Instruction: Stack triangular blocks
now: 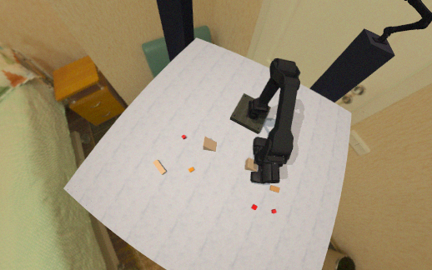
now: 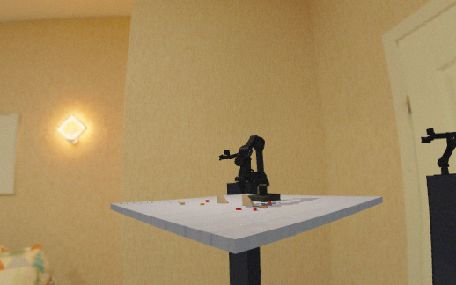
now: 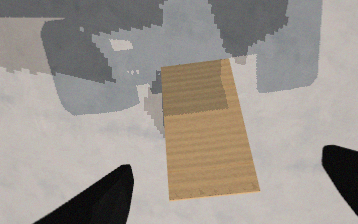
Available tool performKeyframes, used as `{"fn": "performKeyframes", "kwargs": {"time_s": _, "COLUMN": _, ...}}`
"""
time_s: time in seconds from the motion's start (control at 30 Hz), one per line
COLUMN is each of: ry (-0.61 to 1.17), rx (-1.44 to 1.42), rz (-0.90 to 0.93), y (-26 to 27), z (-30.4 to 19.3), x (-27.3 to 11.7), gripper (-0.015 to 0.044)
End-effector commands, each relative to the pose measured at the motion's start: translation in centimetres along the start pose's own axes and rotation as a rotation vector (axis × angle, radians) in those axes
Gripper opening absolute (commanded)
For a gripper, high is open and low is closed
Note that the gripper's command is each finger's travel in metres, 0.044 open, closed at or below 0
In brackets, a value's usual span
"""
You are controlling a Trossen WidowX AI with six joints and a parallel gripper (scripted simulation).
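Note:
One triangular block (image 1: pixel 209 144) (image 2: pixel 222 200) stands on the table (image 1: pixel 138 208) (image 2: pixel 211 220), left of the arm in the top view. The other triangular block (image 1: pixel 250 164) (image 2: pixel 247 200) stands apart from it, partly hidden by the hand in that view. In the exterior view both have an upright left side and slope down to the right. The wrist view shows the second block's wooden face (image 3: pixel 207 145), partly shaded. My gripper (image 1: pixel 265 174) (image 3: pixel 224 163) is wide open and empty above this block, its fingers clear of both sides in the wrist view.
Small red cubes (image 1: pixel 183 137) (image 1: pixel 254 207) (image 1: pixel 273 211) lie around the blocks. An orange piece (image 1: pixel 274 188) lies close to the hand, another orange piece (image 1: pixel 191 169) lies farther left, and a pale wooden bar (image 1: pixel 159 167) beyond it. The arm's base plate (image 1: pixel 238 116) is behind the blocks.

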State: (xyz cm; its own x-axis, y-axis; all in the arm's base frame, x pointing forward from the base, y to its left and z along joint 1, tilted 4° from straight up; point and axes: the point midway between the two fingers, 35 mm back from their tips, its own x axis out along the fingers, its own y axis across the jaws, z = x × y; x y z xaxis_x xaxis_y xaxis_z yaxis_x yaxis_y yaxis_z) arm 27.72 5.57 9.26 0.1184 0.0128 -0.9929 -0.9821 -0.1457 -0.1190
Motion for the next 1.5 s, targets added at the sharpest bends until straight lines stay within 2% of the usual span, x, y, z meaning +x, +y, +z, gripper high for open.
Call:
{"fn": "performKeyframes", "kwargs": {"time_s": 0.0, "ry": 0.0, "rx": 0.0, "rz": 0.004, "y": 0.0, "z": 0.0, "x": 0.2, "gripper": 0.044}}
{"fn": "performKeyframes", "kwargs": {"time_s": 0.2, "ry": -0.027, "rx": -0.003, "rz": 0.016, "y": 0.1, "z": -0.4, "x": -0.1, "gripper": 0.044}}
{"fn": "performKeyframes", "kwargs": {"time_s": 0.33, "ry": -0.204, "rx": -0.011, "rz": 0.061, "y": 0.3, "z": -2.8, "x": -1.0, "gripper": 0.044}}
{"fn": "performKeyframes", "kwargs": {"time_s": 0.5, "ry": -0.414, "rx": -0.001, "rz": 0.022, "y": 0.3, "z": -5.5, "x": -2.9, "gripper": 0.044}}
{"fn": "performKeyframes", "kwargs": {"time_s": 0.73, "ry": -0.422, "rx": 0.0, "rz": 0.018, "y": 0.3, "z": -5.6, "x": -2.8, "gripper": 0.044}}
{"fn": "performKeyframes", "kwargs": {"time_s": 1.47, "ry": -0.422, "rx": 0.0, "rz": 0.018, "y": 0.0, "z": -4.3, "x": 0.5, "gripper": 0.044}}
